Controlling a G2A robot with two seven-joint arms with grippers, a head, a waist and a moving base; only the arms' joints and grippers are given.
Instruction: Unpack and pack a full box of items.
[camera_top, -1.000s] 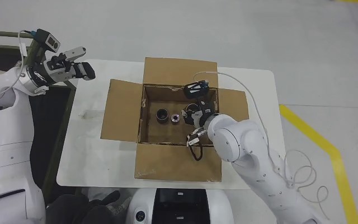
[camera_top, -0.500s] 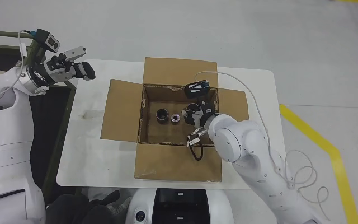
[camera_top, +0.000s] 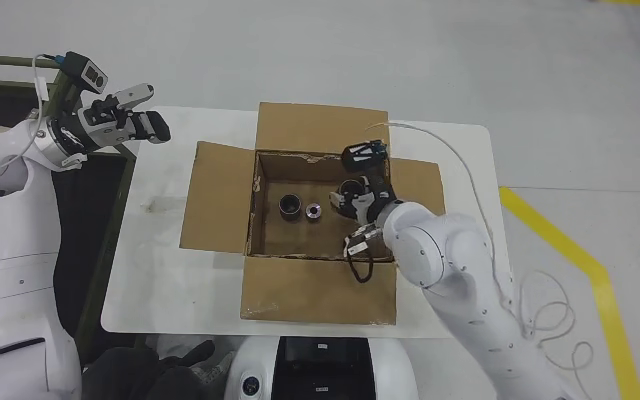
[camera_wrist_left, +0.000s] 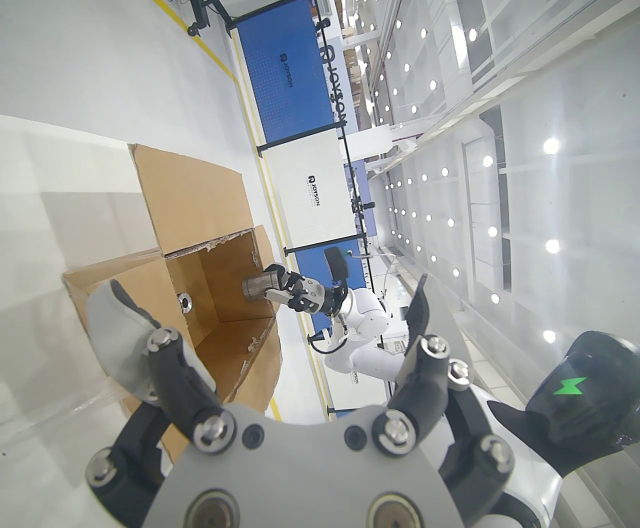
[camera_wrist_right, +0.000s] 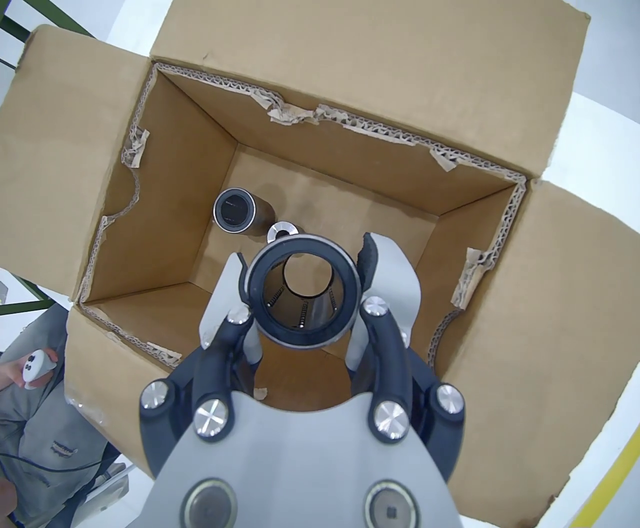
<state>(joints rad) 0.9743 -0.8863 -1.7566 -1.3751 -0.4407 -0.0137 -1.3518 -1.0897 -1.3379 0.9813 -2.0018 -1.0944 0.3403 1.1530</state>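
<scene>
A white table (camera_top: 160, 270) carries an open cardboard box (camera_wrist_right: 350, 165), flaps spread. Over its right side the right gripper (camera_wrist_right: 302, 257) is clamped on a hollow linear bearing (camera_wrist_right: 352, 295). On the box floor lie a second bearing (camera_wrist_right: 234, 210) and, just beside it, a small metal ring (camera_wrist_right: 282, 231). The left gripper (camera_top: 148, 112) hangs spread wide past the table's left edge. Beyond lies grey floor (camera_top: 500, 60) with a yellow line (camera_top: 560, 240).

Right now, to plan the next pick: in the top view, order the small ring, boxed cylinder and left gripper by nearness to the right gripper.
From the right gripper, gripping a sleeve:
1. Small ring, on the box floor.
2. Cylinder, just beyond the ring.
3. Left gripper, over the table corner.
</scene>
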